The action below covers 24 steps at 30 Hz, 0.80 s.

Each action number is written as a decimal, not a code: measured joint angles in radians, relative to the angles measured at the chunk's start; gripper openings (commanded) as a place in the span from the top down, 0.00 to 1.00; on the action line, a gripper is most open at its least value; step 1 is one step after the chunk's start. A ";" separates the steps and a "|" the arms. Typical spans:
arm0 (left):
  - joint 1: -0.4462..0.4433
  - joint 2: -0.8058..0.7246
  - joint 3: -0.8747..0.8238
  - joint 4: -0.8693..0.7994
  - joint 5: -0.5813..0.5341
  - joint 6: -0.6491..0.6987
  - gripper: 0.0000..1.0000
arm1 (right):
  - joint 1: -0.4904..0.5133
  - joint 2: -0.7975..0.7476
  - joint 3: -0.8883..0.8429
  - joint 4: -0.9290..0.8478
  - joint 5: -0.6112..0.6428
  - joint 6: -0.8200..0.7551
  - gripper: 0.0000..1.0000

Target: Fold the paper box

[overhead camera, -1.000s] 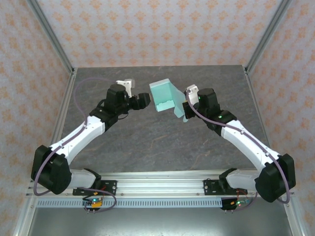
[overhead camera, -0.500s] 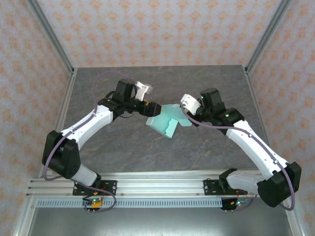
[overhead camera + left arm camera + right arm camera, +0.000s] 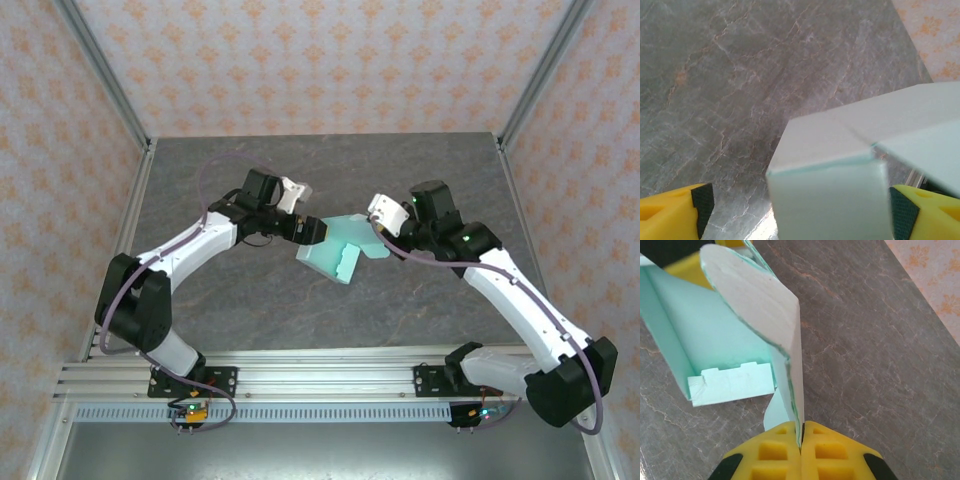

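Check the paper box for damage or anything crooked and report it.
Nothing serious. The paper box is only half folded, pinched by one flap in the right gripper, with the open left gripper straddling a corner. The notched tab inside looks slightly crumpled at one end; no tears that I can see.

There is one paper box (image 3: 335,252), a single piece of mint card. One worktop (image 3: 400,300) carries it. Two arms count here, the left arm (image 3: 190,250) and the right arm (image 3: 510,290), with two pincers: the left pincer (image 3: 310,230) and the right pincer (image 3: 801,437).
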State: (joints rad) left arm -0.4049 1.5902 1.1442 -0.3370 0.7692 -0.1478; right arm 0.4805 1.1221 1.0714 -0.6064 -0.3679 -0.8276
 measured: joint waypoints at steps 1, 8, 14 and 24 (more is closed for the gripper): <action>0.000 0.005 0.000 -0.002 0.005 0.001 0.28 | -0.002 -0.005 -0.002 0.003 0.000 0.000 0.96; 0.000 0.008 0.000 0.011 0.040 -0.015 0.56 | -0.006 -0.020 -0.007 0.020 -0.002 0.001 0.96; 0.000 0.008 -0.001 0.023 0.043 -0.047 0.66 | -0.006 -0.020 -0.013 0.063 -0.006 0.048 0.62; 0.000 0.109 0.032 0.094 -0.020 -0.243 0.74 | -0.077 -0.052 -0.158 0.307 0.009 0.364 0.23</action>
State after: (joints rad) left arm -0.4049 1.6993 1.1759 -0.2432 0.7490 -0.3904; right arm 0.4038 1.0698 0.9131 -0.2993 -0.3588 -0.4633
